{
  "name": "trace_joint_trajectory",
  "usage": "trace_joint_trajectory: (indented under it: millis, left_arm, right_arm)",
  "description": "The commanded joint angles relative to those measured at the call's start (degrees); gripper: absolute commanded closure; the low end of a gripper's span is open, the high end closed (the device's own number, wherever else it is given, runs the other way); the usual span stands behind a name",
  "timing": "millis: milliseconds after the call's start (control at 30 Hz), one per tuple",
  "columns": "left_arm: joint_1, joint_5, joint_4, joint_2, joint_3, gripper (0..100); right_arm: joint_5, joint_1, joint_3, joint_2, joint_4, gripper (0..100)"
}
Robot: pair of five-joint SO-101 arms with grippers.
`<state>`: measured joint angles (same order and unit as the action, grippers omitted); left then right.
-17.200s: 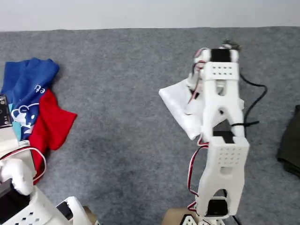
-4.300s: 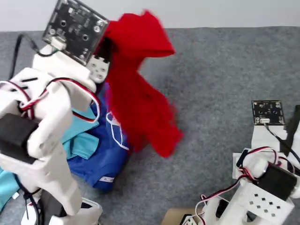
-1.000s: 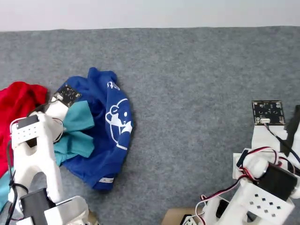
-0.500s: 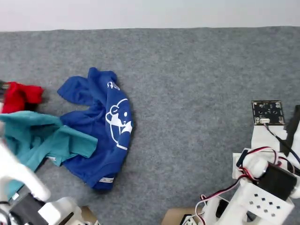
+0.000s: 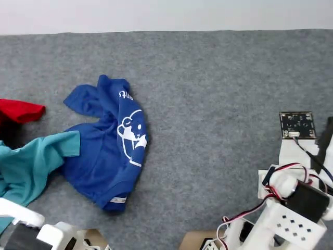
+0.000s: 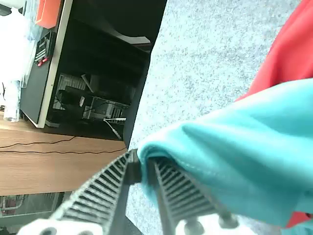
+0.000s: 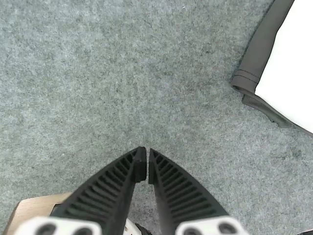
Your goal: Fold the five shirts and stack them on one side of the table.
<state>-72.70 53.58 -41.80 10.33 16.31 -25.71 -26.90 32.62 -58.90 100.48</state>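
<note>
Ideally, the teal shirt (image 6: pixel 234 161) pinched by the left claw (image 6: pixel 141 166) is drawn clear of the blue shirt (image 5: pixel 104 161), then laid flat.

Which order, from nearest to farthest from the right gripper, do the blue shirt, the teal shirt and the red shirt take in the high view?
Measured from the right gripper, low on the table's right side:
1. The blue shirt, left of the middle.
2. The teal shirt, farther left, beside the blue one.
3. The red shirt, at the left edge.
</note>
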Motion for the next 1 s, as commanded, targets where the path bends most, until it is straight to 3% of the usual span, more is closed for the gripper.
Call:
trace_joint_trajectory:
  millis: [0, 133, 333, 567, 700, 967]
  left_arm:
    - [-0.4, -0.3, 1.5, 1.6, -2.4, 89]
    - [1.1, -4.4, -0.1, 2.3, -3.2, 81]
    - [6.0, -7.8, -2.8, 9.6, -3.4, 80]
    - [19.7, -12.5, -23.0, 21.1, -3.4, 80]
    - [25.1, -16.4, -28.0, 23.7, -3.3, 80]
    - [22.9, -16.4, -25.9, 23.6, -2.4, 80]
  right_arm:
    - [-0.6, -0.6, 0.0, -0.6, 2.3, 98.9]
    - [-0.4, -0.6, 0.0, -0.6, 2.3, 98.9]
    - [-0.4, -0.6, 0.0, -0.6, 2.3, 98.9]
    - [-0.4, -0.6, 0.0, -0.7, 2.3, 98.9]
    - [-0.4, -0.7, 0.0, -0.9, 2.3, 98.9]
    - [-0.4, -0.8, 0.0, -0.9, 2.3, 98.9]
